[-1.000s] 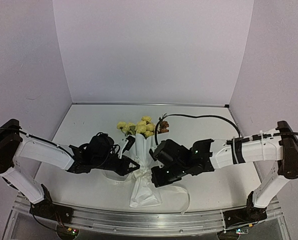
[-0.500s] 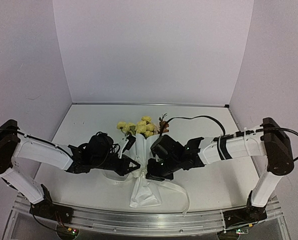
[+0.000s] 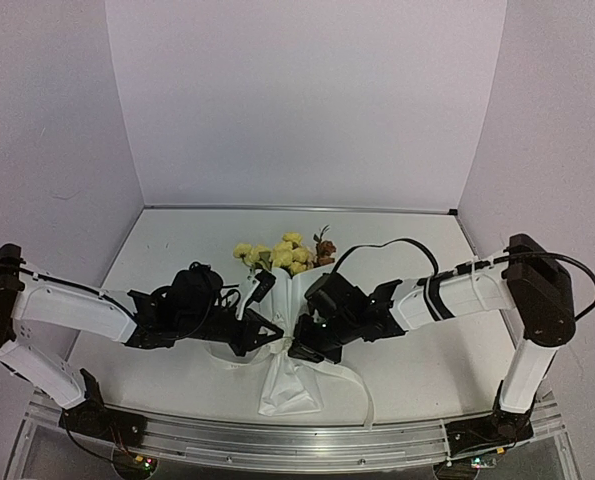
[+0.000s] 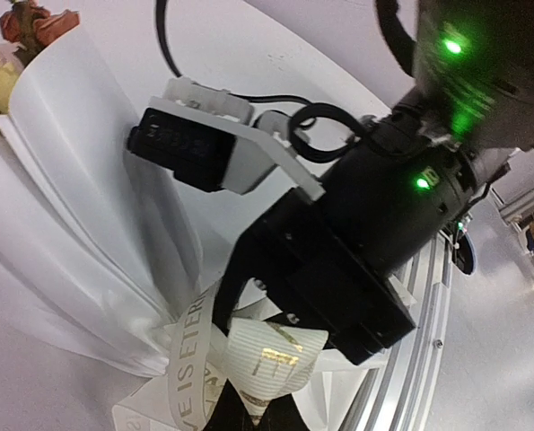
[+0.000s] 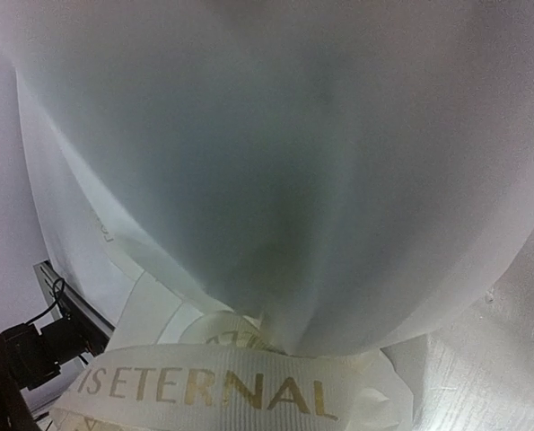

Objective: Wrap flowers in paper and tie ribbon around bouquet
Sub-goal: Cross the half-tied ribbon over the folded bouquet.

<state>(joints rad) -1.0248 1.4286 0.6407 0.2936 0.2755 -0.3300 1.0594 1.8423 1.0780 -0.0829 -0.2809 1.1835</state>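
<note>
The left gripper point(image 3: 265, 335) lies low over the table point(image 3: 167, 250), its jaws pressed together on a folded loop of the ribbon point(image 4: 268, 355), which rises straight from its fingertips in the left wrist view. Just ahead of those fingertips is the bouquet point(image 3: 289, 378), lying on the table with its narrow pinched waist between the two grippers. The white paper point(image 4: 78, 180) fans out up and away from that waist, and the flowers point(image 3: 282, 253), pale yellow with one orange-brown head, poke from the wide far end, beyond both tools. The right gripper point(image 3: 295, 348) meets the same waist from the other side, nearly touching the left one. Its jaws are closed, and the lettered band stretches right across its fingertips under a bulge of paper, though whether it is pinched there cannot be told. A loose ribbon tail trails on the near side of the right gripper
</note>
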